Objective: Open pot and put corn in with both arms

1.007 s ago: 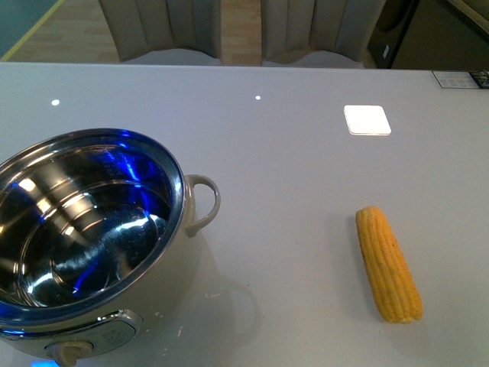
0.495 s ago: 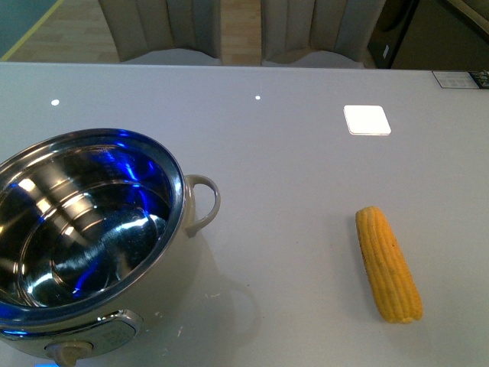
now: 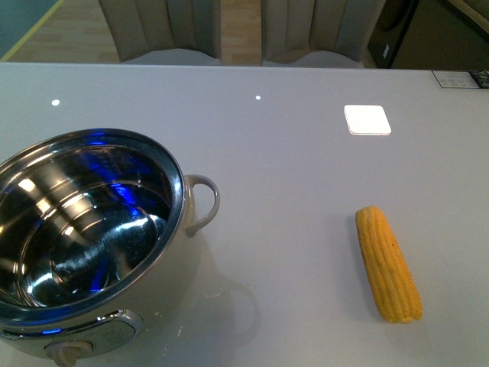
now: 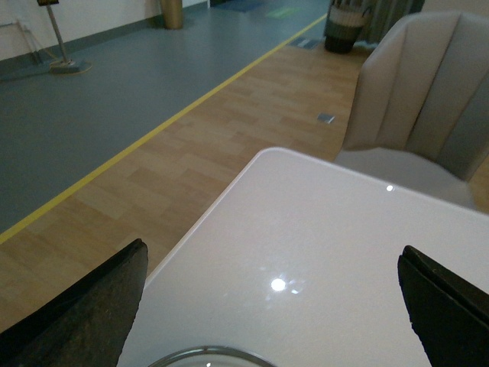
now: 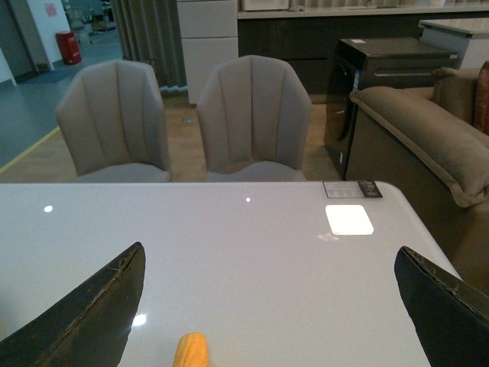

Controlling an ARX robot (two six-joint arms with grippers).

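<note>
**Corn on bench, pot uncovered: both end effectors empty**

Corn (image 3: pixel 388 264): lies flat on the bench (image 3: pixel 290 160), right of centre in the front view. Its long axis runs roughly away from the robot, and it is well apart from the pot. Judged light and rigid. The bumpy kernel rows should give the pads some bite, but the round section may roll if nudged from one side. Best hold, by my estimate: across the mid-length, jaws closing square to the axis, clear of either end.

Pot (image 3: pixel 180 200): near left, with no lid on it, and the steel interior bare. It looks heavy enough to stay put. The polished wall would be slippery, so the looped handle (image 3: pixel 203 202) is the sensible hold if it needs steadying. A small knob (image 3: pixel 70 353) faces the robot.

Right end effector (image 5: pixel 269 252): jaws spread wide, nothing between them, raised above the bench; one end of the corn shows in its camera. Left end effector (image 4: pixel 273 252): likewise spread and empty, with a sliver of lid rim in its camera. Neither arm appears in the front view.

Step, as judged: opening done, corn pickup not begun — the right arm sits nearer.
</note>
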